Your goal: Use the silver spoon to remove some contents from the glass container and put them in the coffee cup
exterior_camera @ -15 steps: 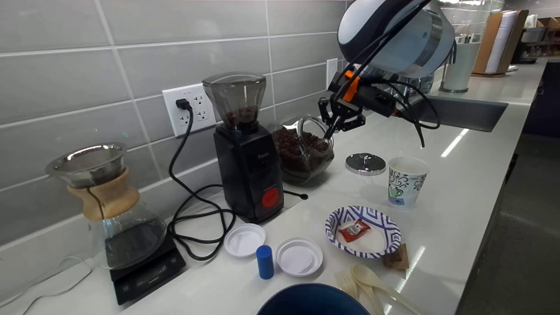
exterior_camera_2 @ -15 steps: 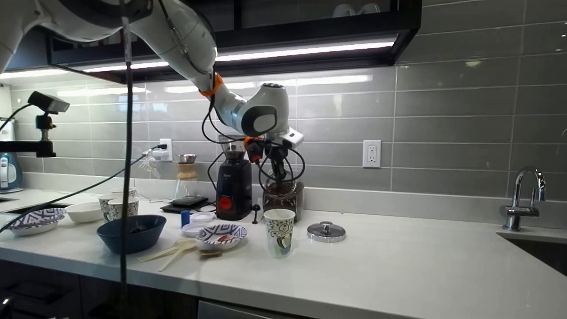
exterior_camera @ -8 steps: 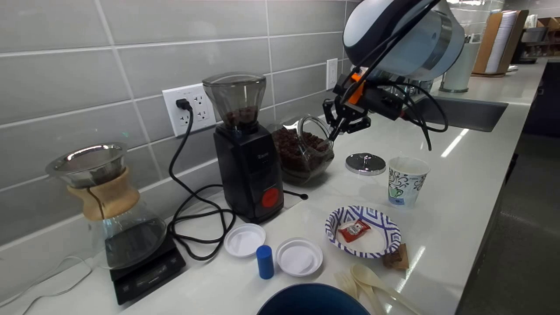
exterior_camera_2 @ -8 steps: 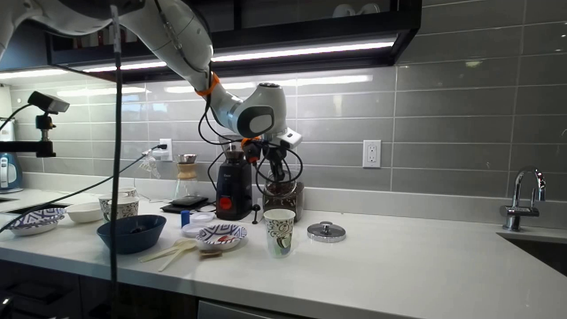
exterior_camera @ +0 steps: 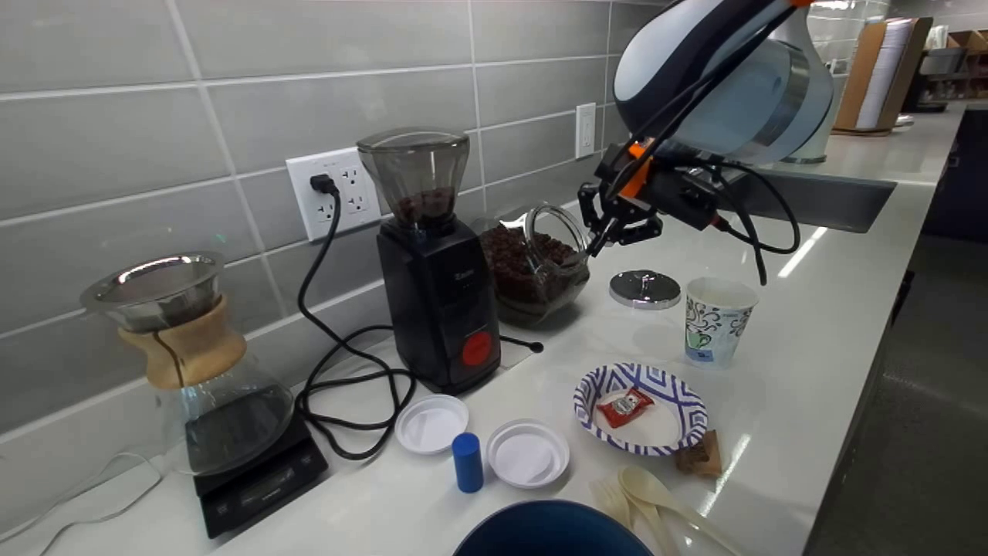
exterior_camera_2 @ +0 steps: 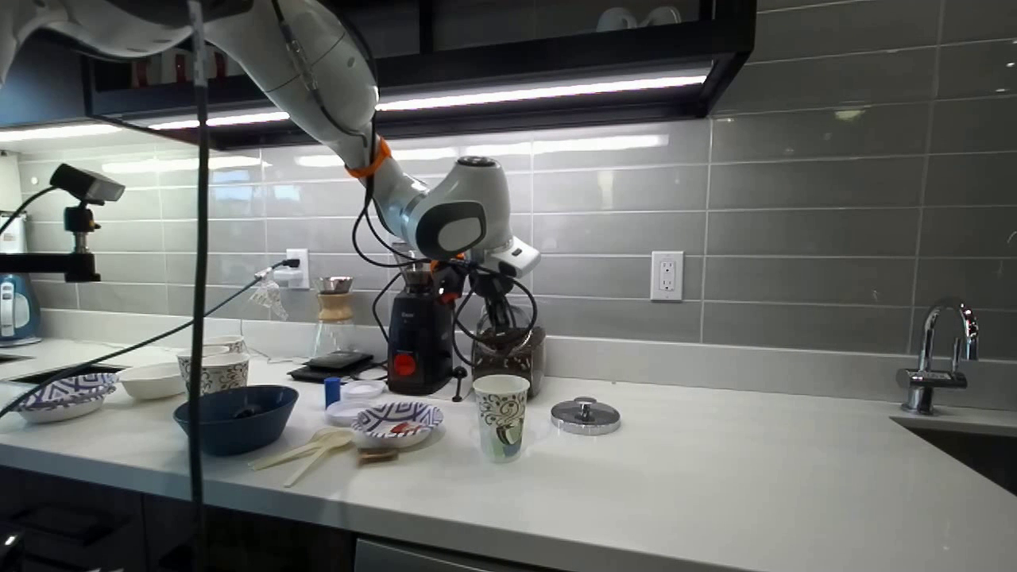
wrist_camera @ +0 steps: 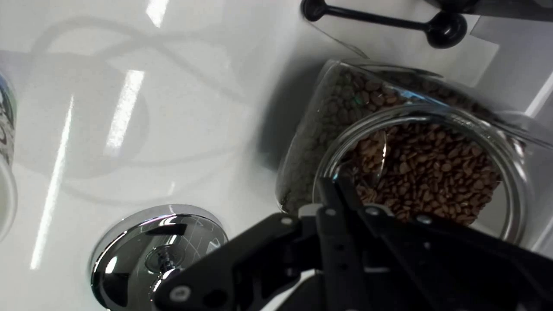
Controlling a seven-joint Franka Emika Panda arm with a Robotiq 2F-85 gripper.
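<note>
Robot gripper (wrist_camera: 336, 181) clenches a silver spoon (wrist_camera: 382, 159), tip at the mouth of a glass jar (exterior_camera: 563, 282), brown beans (wrist_camera: 436, 172) inside, paper cup (exterior_camera: 718, 324) upright nearby.

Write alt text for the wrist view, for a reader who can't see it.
The black gripper pinches a silver spoon at the open mouth of a glass container of brown bean-like pieces. A shiny metal lid lies lower left on the white counter, part of the coffee cup shows at the left edge, and a black scoop lies near the top.
</note>
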